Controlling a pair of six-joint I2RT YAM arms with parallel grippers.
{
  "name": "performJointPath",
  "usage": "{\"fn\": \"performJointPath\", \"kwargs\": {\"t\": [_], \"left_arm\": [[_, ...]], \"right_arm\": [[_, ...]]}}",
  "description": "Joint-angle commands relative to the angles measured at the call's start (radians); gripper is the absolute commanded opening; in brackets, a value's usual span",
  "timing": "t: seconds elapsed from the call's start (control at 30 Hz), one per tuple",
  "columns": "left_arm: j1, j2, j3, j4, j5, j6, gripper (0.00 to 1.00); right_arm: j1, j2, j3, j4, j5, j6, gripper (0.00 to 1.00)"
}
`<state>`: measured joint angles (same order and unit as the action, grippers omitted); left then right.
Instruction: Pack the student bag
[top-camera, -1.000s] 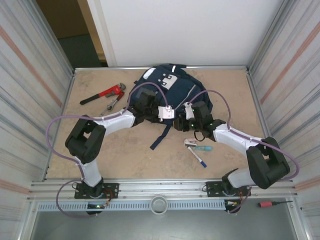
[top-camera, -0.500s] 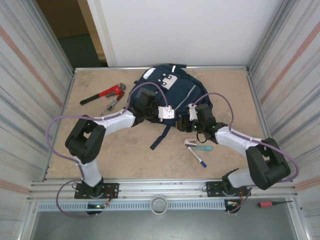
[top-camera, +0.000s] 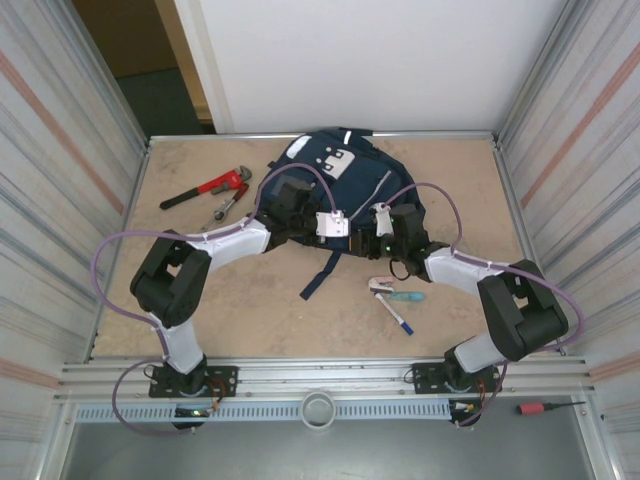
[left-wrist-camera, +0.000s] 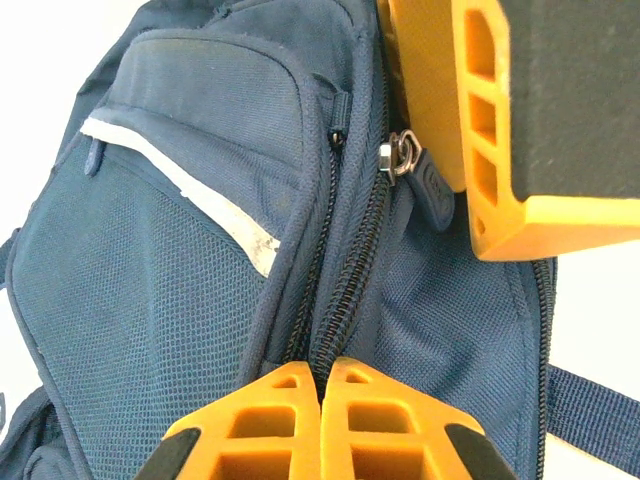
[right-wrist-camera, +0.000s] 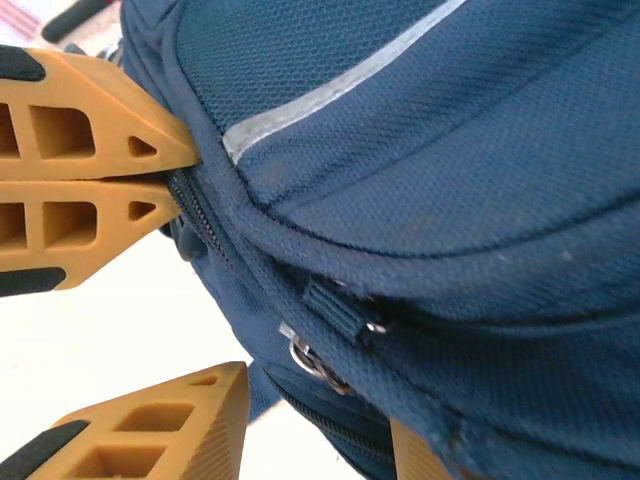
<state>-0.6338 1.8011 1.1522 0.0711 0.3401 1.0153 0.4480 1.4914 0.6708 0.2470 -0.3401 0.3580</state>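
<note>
Top external: right hand has re-reached onto the student bag, far middle of the counter, half spread round the zipper pull; left hand pinches the seam. We reckon unzipping's next.

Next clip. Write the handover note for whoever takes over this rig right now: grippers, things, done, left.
Left gripper: shut, pinching the backpack at its zipper seam.
Right gripper: open, fingers either side of the zipper pull, not yet gripping it.
Backpack: far middle of the table; the zipper looks closed.
Loose: wrench and pliers to its left, screwdriver and pen nearer, toward the right.
Done: bag braced. Left: pull the zipper open, then likely pack the loose items.
</note>
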Motion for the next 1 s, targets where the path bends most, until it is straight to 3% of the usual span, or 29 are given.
{"fn": "performJointPath", "kwargs": {"t": [0.0, 0.5, 0.63, 0.77, 0.97], "left_arm": [[0.013, -0.017, 0.043, 0.020, 0.011, -0.020, 0.00], [0.013, -0.019, 0.040, 0.018, 0.013, -0.024, 0.00], [0.021, -0.017, 0.036, 0.020, 0.021, -0.030, 0.00], [0.038, -0.028, 0.026, 0.025, 0.034, -0.039, 0.00], [0.084, -0.053, -0.006, 0.048, 0.061, -0.042, 0.00]], "right_arm": [[-0.004, 0.022, 0.012, 0.096, -0.020, 0.011, 0.38], [-0.002, 0.037, -0.040, 0.239, 0.046, 0.035, 0.32], [-0.003, 0.026, -0.047, 0.227, 0.103, 0.059, 0.17], [-0.008, -0.040, -0.081, 0.157, 0.177, 0.082, 0.00], [-0.087, -0.172, -0.081, -0.139, 0.304, 0.124, 0.00]]}}
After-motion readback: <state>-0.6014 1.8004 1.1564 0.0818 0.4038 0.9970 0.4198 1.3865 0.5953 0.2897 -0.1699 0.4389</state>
